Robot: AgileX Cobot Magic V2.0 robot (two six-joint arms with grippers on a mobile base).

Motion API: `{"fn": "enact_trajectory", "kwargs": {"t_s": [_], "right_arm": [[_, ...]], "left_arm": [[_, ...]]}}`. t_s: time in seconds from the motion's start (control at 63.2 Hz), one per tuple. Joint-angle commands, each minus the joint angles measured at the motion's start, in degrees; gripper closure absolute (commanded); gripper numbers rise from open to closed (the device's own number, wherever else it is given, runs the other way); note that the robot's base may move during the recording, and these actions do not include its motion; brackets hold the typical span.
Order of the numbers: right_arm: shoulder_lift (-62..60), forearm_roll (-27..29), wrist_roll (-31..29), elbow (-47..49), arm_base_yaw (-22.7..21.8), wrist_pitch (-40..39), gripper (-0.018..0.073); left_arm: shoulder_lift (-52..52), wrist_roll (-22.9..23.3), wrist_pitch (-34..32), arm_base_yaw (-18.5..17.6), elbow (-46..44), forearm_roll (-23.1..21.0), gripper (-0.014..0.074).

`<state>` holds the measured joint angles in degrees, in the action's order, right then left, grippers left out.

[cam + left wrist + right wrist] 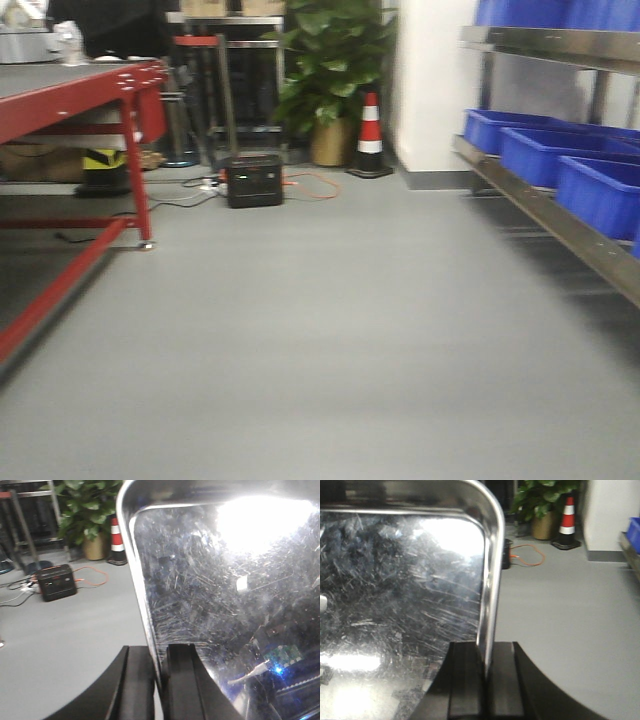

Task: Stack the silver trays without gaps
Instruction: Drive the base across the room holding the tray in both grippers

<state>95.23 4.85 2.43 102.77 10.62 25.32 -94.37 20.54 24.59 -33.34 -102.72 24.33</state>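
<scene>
Faced grey floor (330,330), red table (70,100) left, blue bins (545,155) right; pinched rims of half-cropped silver tray (225,595) in left gripper (159,655), right gripper (485,652).

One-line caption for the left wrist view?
Left gripper pinches the rim of a scratched silver tray above grey floor; traffic cone and potted plant behind.

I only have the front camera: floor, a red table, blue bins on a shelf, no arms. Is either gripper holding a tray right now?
Observer: Yes. The left gripper is shut on the rim of a silver tray.
Operator: And the other arm?
Observer: The right gripper pinches a tray rim too; I cannot tell whether it is the same tray.
Operator: What does the tray surface look like?
Observer: Heavily scratched, with a bright glare of light, and nothing lying on the part that shows.
</scene>
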Motion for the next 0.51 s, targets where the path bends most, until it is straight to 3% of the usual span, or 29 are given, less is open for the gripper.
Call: {"fn": "enact_trajectory", "kwargs": {"t_s": [0.0,0.49], "right_arm": [[-0.97,0.52,-0.91,0.67,0.51,-3.01,0.0640],[-0.97,0.52,-0.91,0.67,0.51,-3.01,0.0640]], "left_arm": [[0.74,-0.59,-3.38,-0.54,-0.40,-0.56,0.0585],[0.74,-0.59,-3.38,-0.54,-0.40,-0.56,0.0585]]}}
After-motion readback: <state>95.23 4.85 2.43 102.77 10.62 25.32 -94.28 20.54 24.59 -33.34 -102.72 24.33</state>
